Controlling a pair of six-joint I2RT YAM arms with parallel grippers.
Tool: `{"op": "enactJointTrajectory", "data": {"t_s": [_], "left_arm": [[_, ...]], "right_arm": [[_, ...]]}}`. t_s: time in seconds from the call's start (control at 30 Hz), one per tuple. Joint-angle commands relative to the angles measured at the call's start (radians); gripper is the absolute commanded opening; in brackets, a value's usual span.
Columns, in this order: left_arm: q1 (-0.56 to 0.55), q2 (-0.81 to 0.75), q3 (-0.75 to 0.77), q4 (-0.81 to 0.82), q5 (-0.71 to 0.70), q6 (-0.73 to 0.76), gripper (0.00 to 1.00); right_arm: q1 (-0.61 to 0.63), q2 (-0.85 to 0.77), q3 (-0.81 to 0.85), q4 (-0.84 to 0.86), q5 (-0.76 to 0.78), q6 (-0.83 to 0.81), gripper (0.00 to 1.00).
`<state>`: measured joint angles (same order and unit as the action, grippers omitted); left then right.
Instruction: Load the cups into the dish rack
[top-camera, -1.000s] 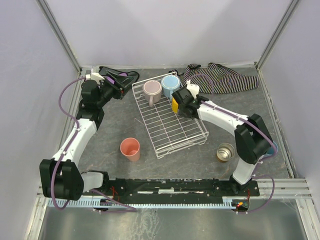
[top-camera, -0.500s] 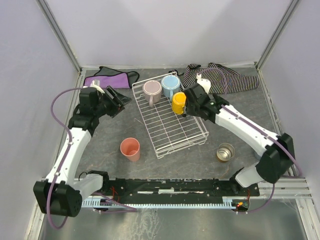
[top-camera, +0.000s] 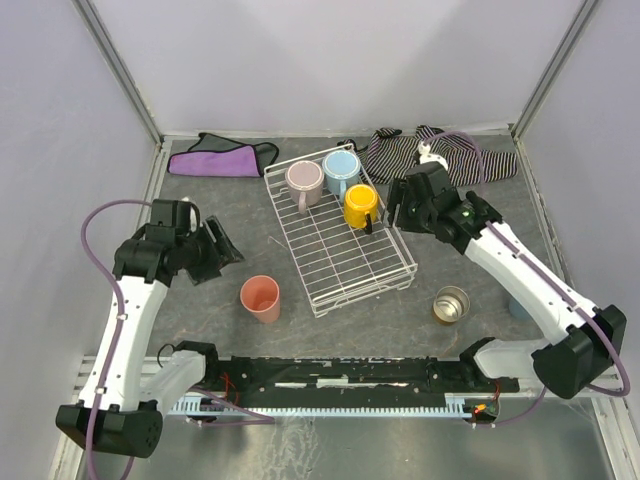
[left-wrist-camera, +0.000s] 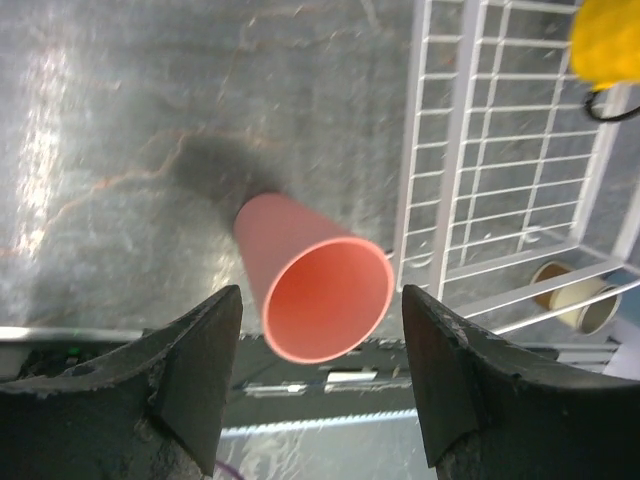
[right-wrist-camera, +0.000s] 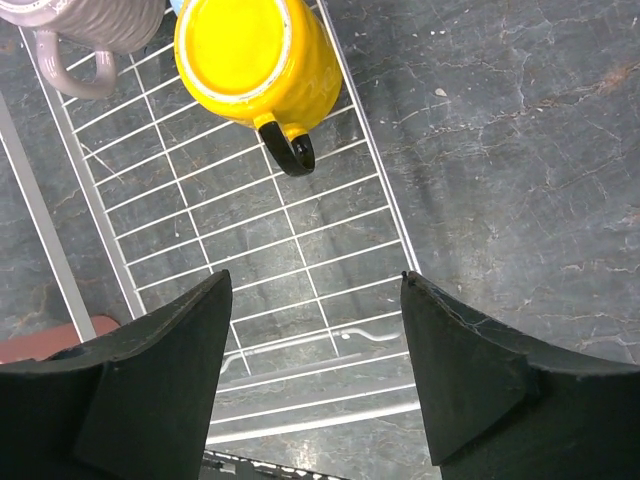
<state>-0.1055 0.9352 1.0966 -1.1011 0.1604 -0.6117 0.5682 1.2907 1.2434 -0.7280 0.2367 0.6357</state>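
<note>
The white wire dish rack (top-camera: 338, 258) lies mid-table and holds a pale pink mug (top-camera: 304, 181), a light blue mug (top-camera: 341, 168) and a yellow mug (top-camera: 359, 205). My right gripper (top-camera: 396, 212) hangs open just right of the yellow mug (right-wrist-camera: 255, 60), apart from it, over the rack's wires (right-wrist-camera: 300, 260). A salmon tumbler (top-camera: 261, 297) stands upright on the table left of the rack. My left gripper (top-camera: 222, 248) is open, up and to the left of it. In the left wrist view the tumbler (left-wrist-camera: 318, 290) shows between the spread fingers, untouched. A shiny metal cup (top-camera: 451, 303) stands right of the rack's near corner.
A purple cloth (top-camera: 220, 158) lies at the back left and a striped cloth (top-camera: 440, 155) at the back right. White walls close the table on three sides. The arms' base rail (top-camera: 340, 375) runs along the near edge.
My right gripper has opened, let go of the yellow mug in the rack and drawn back to the right. My left arm has swung from the purple cloth toward the salmon tumbler.
</note>
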Motion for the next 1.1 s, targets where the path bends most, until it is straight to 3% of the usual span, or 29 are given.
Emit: {"op": "enactJointTrajectory", "data": {"t_s": [0.0, 0.4, 0.53, 0.77, 0.9, 1.0, 1.07], "left_arm": [[-0.014, -0.017, -0.007, -0.162, -0.02, 0.072, 0.72], [-0.223, 0.013, -0.151, -0.074, -0.126, -0.032, 0.71], [-0.244, 0.03, -0.174, -0.029, -0.167, -0.046, 0.7], [-0.245, 0.066, -0.237, 0.07, -0.22, -0.056, 0.47], [-0.245, 0.087, -0.275, 0.136, -0.223, -0.064, 0.43], [-0.247, 0.094, -0.305, 0.172, -0.219, -0.065, 0.28], [-0.247, 0.092, -0.311, 0.193, -0.213, -0.064, 0.13]], "right_arm": [[-0.058, -0.051, -0.011, 0.033, -0.124, -0.022, 0.77], [-0.128, -0.094, -0.048, 0.085, -0.21, -0.015, 0.78], [-0.135, -0.098, -0.048, 0.091, -0.22, -0.011, 0.78], [-0.139, -0.106, -0.045, 0.092, -0.23, -0.011, 0.78], [-0.138, -0.104, -0.03, 0.089, -0.243, -0.02, 0.78], [-0.137, -0.1, -0.018, 0.09, -0.271, -0.032, 0.78], [-0.139, -0.095, -0.011, 0.106, -0.325, -0.04, 0.78]]}}
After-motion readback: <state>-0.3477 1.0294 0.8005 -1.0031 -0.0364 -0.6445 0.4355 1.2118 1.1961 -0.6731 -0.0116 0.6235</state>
